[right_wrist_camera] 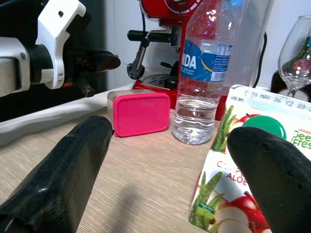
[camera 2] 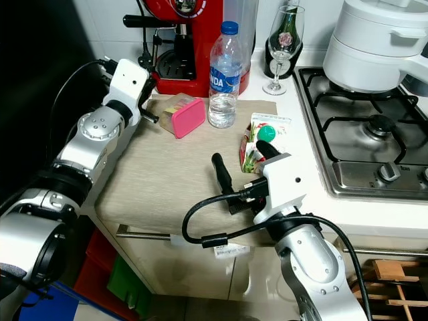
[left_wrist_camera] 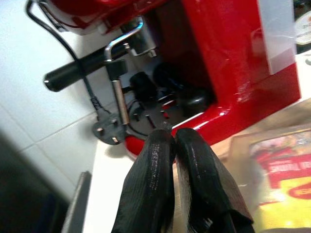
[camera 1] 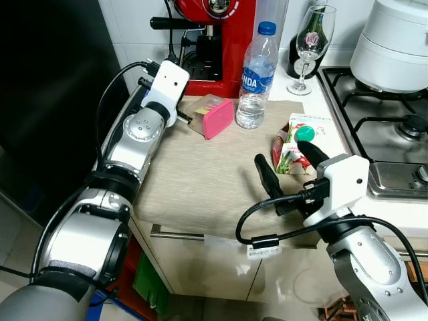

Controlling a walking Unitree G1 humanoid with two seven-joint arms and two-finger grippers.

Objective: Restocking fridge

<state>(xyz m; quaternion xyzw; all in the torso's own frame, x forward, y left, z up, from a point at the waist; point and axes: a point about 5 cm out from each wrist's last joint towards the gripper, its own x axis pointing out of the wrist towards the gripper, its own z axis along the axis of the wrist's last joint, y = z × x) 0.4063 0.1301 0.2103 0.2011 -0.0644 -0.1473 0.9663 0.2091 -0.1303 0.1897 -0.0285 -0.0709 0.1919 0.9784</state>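
One water bottle (camera 1: pixel 256 75), one juice carton (camera 1: pixel 299 144) and one pink-lidded container (camera 1: pixel 211 115) are seen on the worktop (camera 1: pixel 200 180) in the centre of the frame. The bottle stands upright, long axis vertical, cap up. The carton stands upright, its green cap facing up and its long axis vertical. The container lies on its side. The right gripper (camera 1: pixel 289 167), fingers spread wide, is positioned at the carton's near side. The left gripper (left_wrist_camera: pixel 176 160), fingers pressed together on nothing, is placed near one red coffee machine (camera 1: pixel 221 40). One wine glass (camera 1: pixel 309 47) stands at upper right.
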